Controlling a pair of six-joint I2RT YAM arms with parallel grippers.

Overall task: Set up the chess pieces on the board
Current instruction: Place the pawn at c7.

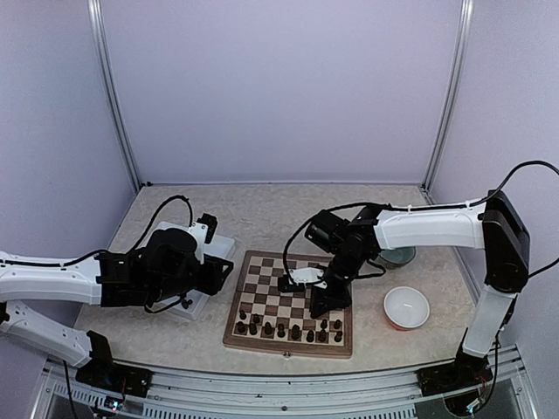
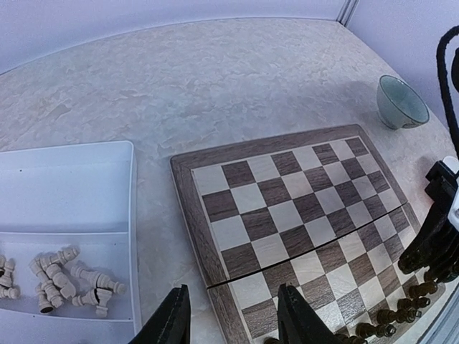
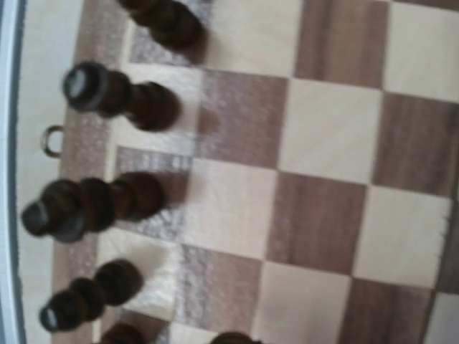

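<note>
The board (image 1: pixel 258 281) lies at the middle of the table's near edge. The dark chess pieces (image 1: pixel 288 330) stand in two rows along the board's near side, with the far squares bare. The cream pieces (image 2: pixel 61 279) lie heaped in the near compartment of a white tray (image 2: pixel 72 154) just beside the board's left edge. The left gripper (image 2: pixel 233 319) hangs over that edge, its fingers apart with nothing between them. The right gripper (image 1: pixel 320 305) is low over the board's near right part, nearly closed. Whether it pinches anything cannot be told.

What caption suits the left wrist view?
Cream chess pieces lie jumbled in a white tray beside the board; dark pieces line one edge.
</note>
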